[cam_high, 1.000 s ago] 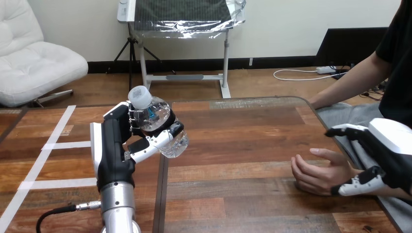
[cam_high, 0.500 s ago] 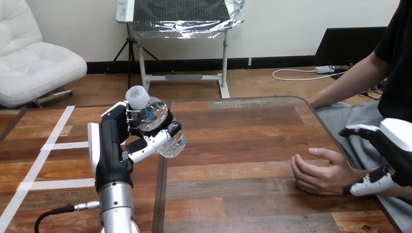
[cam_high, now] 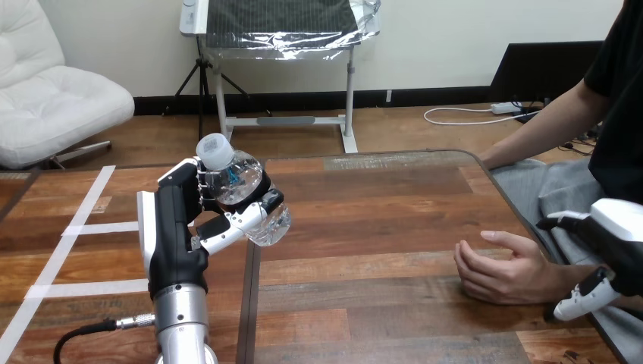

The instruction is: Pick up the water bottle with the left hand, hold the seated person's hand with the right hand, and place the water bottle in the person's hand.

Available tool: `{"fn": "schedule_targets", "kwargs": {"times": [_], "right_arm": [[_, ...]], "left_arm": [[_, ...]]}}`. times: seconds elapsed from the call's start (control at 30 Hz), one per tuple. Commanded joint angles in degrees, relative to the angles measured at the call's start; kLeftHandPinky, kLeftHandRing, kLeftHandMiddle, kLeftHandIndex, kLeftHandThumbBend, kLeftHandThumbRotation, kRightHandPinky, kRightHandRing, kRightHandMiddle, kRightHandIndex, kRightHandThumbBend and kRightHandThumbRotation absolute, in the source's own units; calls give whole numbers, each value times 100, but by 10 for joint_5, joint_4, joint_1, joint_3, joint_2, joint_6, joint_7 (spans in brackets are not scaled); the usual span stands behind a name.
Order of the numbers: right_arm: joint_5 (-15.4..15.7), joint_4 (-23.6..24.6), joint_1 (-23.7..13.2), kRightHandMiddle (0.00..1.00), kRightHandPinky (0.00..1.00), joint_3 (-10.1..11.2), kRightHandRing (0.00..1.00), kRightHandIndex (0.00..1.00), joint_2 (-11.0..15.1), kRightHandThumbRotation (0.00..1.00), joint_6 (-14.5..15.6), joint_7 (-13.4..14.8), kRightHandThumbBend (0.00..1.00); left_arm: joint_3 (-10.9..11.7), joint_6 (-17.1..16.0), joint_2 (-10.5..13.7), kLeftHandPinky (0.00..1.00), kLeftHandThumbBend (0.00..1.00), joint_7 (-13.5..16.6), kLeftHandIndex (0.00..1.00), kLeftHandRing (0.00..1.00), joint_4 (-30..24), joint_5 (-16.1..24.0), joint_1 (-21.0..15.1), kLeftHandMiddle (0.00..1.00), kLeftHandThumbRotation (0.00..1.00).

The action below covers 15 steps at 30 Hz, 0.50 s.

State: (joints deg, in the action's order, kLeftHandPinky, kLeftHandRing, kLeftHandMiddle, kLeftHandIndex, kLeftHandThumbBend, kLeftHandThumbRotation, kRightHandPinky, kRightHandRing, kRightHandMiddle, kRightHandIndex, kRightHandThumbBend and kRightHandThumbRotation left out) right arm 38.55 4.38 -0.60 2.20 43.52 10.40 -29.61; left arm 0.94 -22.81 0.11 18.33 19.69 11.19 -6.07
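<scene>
— Brown wood first. The table (cam_high: 379, 220) takes up your lower view. Its far edge runs across behind the bottle, with a rounded corner at far right, and the right edge slants down toward the person. A dark seam (cam_high: 252, 303) splits it front to back. White tape strips (cam_high: 83, 226) lie left of the seam.

— Where is the open room?

— Between the seam and the person's hand there is a wide stretch of bare wood, open from the far edge to the near one.

— And the arms?

— Your left hand (cam_high: 176, 227) stands upright on its silver forearm just left of the seam, lifted off the wood. Its fingers and thumb are curled round the water bottle (cam_high: 246, 193). Your right hand (cam_high: 610, 250) sits at the view's right side, at the table's right edge, with its fingers spread wide. One finger reaches above the person's wrist and the thumb lies below it. It isn't closed on the wrist, and I cannot tell whether it touches.

— The person's hand?

— The person's hand (cam_high: 504, 273) rests on the wood near the right edge. It lies on its side, palm facing the far edge, fingers loosely bent.

— The bottle?

— Clear plastic, tilted. Its pale cap (cam_high: 214, 150) is up and leaning left, and its base points down and right over the seam. It is well apart from the person's hand.
</scene>
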Motion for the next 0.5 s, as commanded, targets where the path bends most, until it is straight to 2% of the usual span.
{"fn": "schedule_targets", "kwargs": {"times": [0.0,0.47], "right_arm": [[16,-14,-63,93,87,-23,93,89,26,0,7,-13,79],[49,-79,-106,92,85,-72,92,88,48,0,5,-41,76]], "left_arm": [[0,-24,7,39,70,-2,47,42,-16,4,-25,46,0],[5,-27,7,39,70,-3,47,42,-16,1,-24,46,0]]}}
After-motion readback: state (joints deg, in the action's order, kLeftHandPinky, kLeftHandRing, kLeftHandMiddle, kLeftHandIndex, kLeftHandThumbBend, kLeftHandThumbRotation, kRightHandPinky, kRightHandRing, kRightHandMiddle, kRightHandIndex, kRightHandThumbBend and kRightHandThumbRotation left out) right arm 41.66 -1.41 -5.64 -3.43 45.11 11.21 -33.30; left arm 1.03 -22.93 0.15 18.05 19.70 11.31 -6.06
